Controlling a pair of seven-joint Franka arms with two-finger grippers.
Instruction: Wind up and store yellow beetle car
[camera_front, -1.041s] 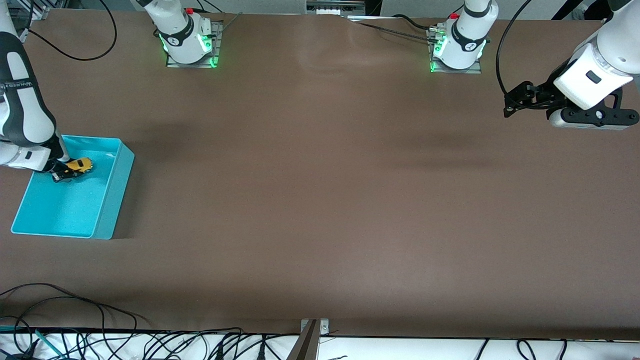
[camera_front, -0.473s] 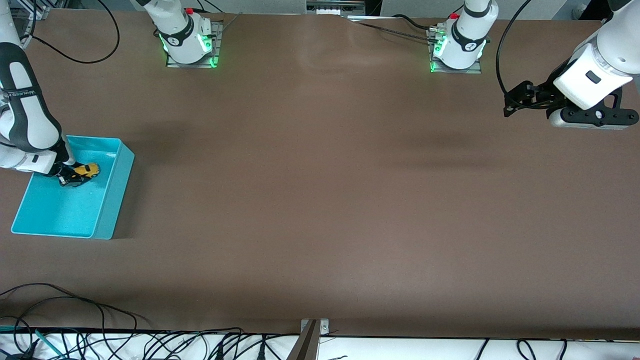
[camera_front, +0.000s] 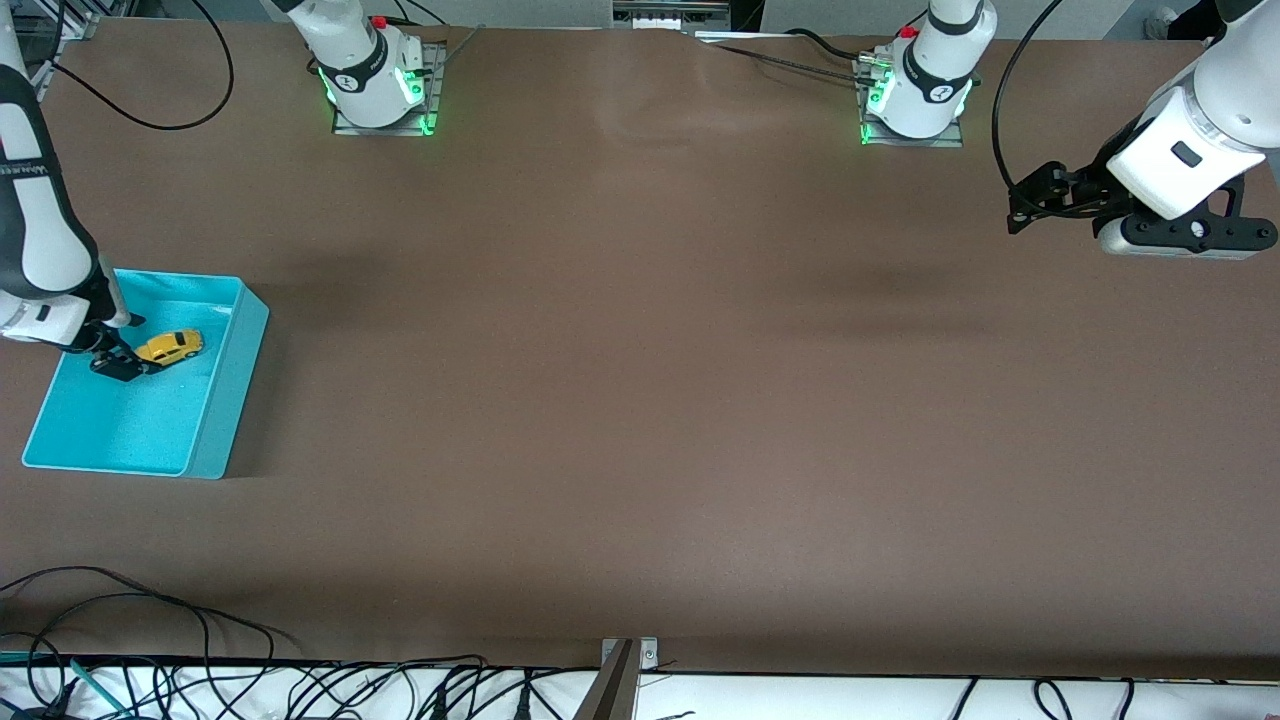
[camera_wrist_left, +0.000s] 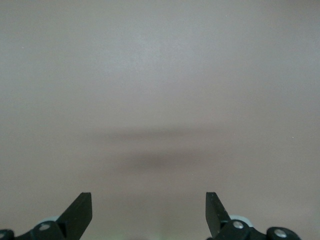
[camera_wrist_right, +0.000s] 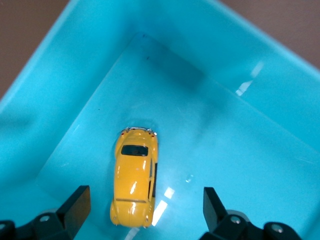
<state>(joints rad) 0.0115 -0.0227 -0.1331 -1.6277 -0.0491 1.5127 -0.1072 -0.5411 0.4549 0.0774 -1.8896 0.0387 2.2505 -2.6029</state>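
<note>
Yellow beetle car (camera_front: 171, 346): on its wheels on the floor of the turquoise bin (camera_front: 225, 385), in the half of the bin toward the robots' bases. In my right wrist view the car (camera_wrist_right: 135, 176) lies free of both fingers, with bare bin floor on either side of it.

Turquoise bin: on the tabletop (camera_front: 640, 400) at my right arm's end, close to that table edge. Its walls (camera_wrist_right: 45, 85) stand upright around the car; nothing else shows inside it.

My right gripper (camera_front: 118, 362): inside the bin's outline, just beside the car's end. Fingers (camera_wrist_right: 77, 205) spread wide, pinching nothing; the car sits between their lines but touches neither.

My left gripper (camera_front: 1035, 200): over bare tabletop near the corner at my left arm's end, well apart from the bin. This arm waits.

Left gripper state: fingers (camera_wrist_left: 80, 210) spread apart, nothing between them; only brown table surface (camera_wrist_left: 160, 100) and a faint shadow show below.

Contact check: car to bin floor, touching. Car to right gripper, apart. Car to bin walls, apart.
</note>
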